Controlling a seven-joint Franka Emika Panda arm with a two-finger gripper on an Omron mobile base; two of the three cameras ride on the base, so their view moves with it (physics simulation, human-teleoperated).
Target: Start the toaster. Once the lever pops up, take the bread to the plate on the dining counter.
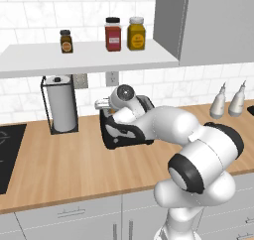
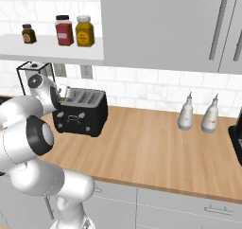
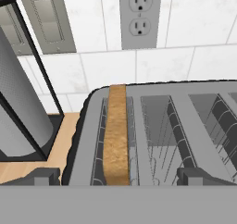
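Observation:
The black toaster [image 1: 124, 135] [image 2: 81, 113] stands on the wood worktop by the tiled wall. The hand view looks down on the toaster's slotted top [image 3: 184, 121]. The bread [image 3: 115, 135], a golden-brown slice, stands on edge in the leftmost slot and sticks up above it. My gripper [image 3: 119, 177] [image 1: 102, 104] [image 2: 66, 94] hovers over the toaster's left end. It is open, with its fingertips [image 3: 44, 176] wide apart on either side of the slice and not touching it. The plate and the dining counter are out of view.
A paper towel roll [image 1: 62, 107] [image 3: 18, 107] in a black wire stand sits close to the toaster's left. Behind are the wall outlet [image 3: 140, 15] and a shelf [image 1: 84, 55] with spice jars. Two white bottles [image 2: 185, 113] stand to the right, and a dark cooktop [image 1: 7, 154] lies at far left.

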